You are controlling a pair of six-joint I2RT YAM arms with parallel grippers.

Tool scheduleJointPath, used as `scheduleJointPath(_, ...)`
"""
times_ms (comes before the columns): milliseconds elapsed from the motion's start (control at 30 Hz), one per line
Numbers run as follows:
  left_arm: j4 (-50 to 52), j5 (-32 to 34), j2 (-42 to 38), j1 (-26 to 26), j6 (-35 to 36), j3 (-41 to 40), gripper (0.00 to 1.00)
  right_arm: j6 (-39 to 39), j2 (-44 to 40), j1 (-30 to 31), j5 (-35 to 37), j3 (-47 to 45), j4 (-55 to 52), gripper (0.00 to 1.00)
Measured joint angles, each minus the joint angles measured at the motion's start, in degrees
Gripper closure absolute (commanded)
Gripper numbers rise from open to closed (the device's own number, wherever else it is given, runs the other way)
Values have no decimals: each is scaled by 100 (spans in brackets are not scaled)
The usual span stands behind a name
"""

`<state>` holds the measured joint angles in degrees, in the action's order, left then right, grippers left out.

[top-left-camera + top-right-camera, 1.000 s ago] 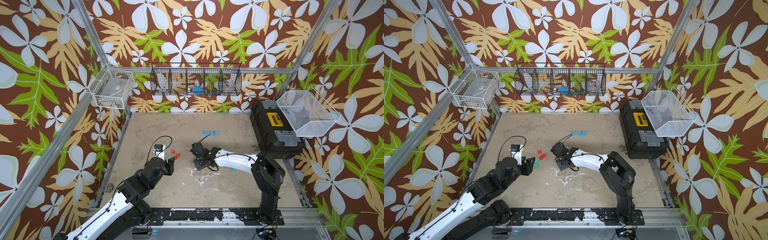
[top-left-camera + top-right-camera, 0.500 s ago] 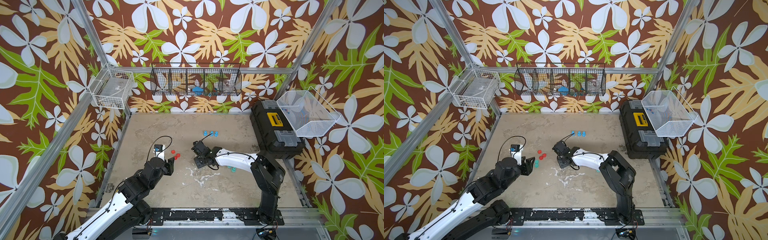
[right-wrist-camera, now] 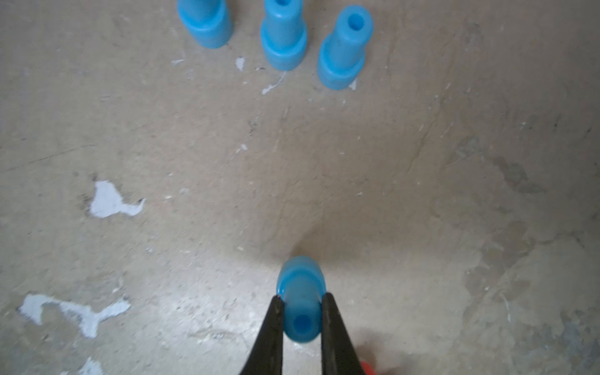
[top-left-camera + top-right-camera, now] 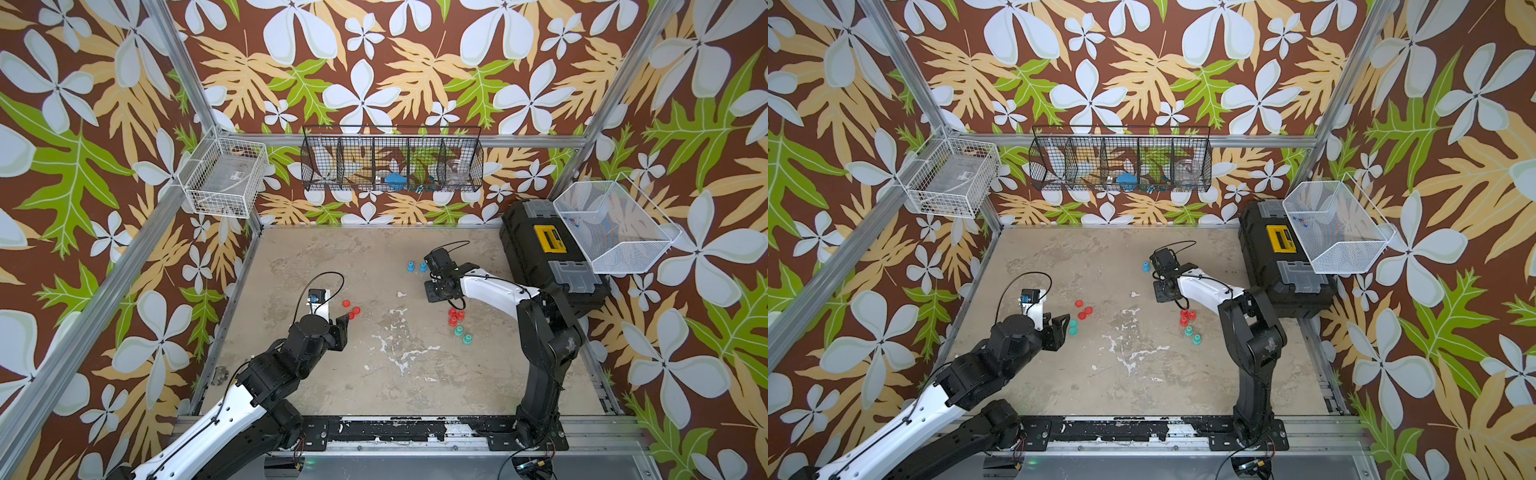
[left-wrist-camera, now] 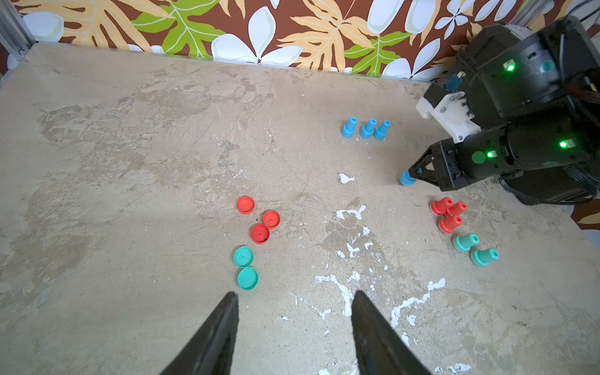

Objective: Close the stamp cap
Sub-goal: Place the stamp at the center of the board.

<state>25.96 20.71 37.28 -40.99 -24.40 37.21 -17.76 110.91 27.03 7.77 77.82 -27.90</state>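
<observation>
The left claw [image 5: 293, 293] is hanging over the table [image 5: 130, 146] with its fingers [image 5: 217, 331] apart, holding nothing. Two green caps [image 5: 248, 278] are lying just in front of it, red caps [image 5: 260, 233] a bit farther. The right claw [image 3: 302, 297] is squeezing a blue stamp [image 3: 300, 276]. Three more blue stamps [image 3: 284, 39] are standing ahead of it.

- The walls [image 4: 374, 62] are covered in brown wallpaper printed with white flowers and green and tan leaves.
- Aluminium frame posts [image 4: 180, 62] are fixed at the back corners.
- The beige surface [image 4: 374, 374] is stained and chipped white in places.
- A white wire basket [image 4: 226, 178] is hung at one side and a black wire rack [image 4: 357, 162] on the back wall.
- At the other side, a white mesh bin [image 4: 623, 257] is mounted over a black toolbox [image 4: 528, 266].
</observation>
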Motion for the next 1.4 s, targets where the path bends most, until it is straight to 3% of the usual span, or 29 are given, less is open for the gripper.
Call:
scheduleJointPath(267, 0, 0, 7, 0, 0, 0, 42, 149, 586, -581, -22, 706, -85, 88)
scheduleJointPath(700, 0, 2, 26, 0, 0, 0, 42, 350, 1611, -774, -31, 2358, -529, 88)
scheduleJointPath(933, 0, 2, 33, 0, 0, 0, 42, 450, 1869, -863, -20, 2732, -684, 86)
scheduleJointPath(1400, 0, 2, 55, 4, 0, 0, 42, 459, 1873, -863, -44, 2879, -822, 63)
